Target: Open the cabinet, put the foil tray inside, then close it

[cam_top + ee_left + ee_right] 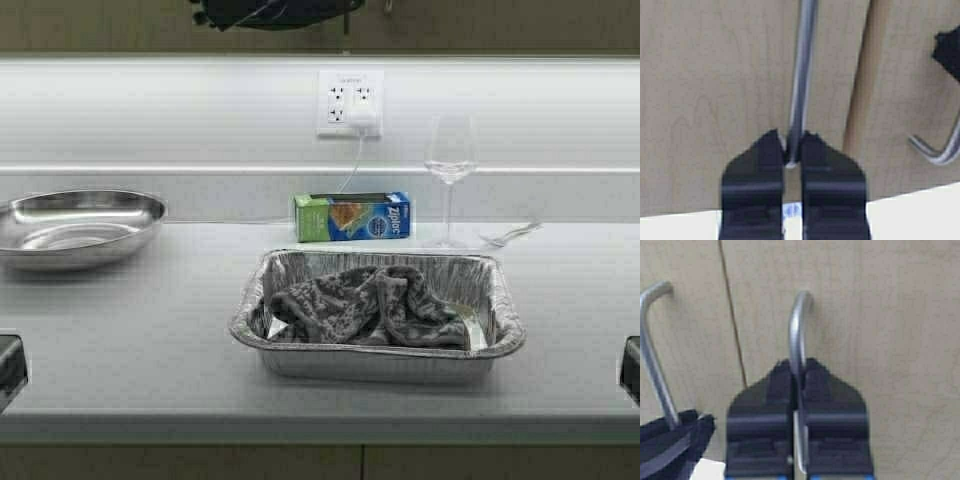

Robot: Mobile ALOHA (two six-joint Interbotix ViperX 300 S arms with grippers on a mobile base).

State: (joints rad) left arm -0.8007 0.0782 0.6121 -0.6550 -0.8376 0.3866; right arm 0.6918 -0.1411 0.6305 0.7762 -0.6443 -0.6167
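The foil tray (pixel 290 352) rests mid-counter with a crumpled grey cloth (pixel 370 305) in it. The tan cabinet (pixel 100 25) runs along the top edge, where only dark parts of my raised arms (pixel 270 12) show. In the left wrist view my left gripper (pixel 792 142) is shut on a slim vertical bar handle (pixel 804 65) of the left cabinet door (pixel 715 90). In the right wrist view my right gripper (pixel 799 369) is shut on the right door's handle (pixel 796 325). A thin seam (pixel 732 320) divides the two doors.
A round steel bowl (pixel 75 225) stands at the left of the counter. Behind the tray are a Ziploc box (pixel 352 216), a wine glass (pixel 450 170) and a fork (pixel 510 235). A wall outlet (pixel 350 102) has a white plug and cord.
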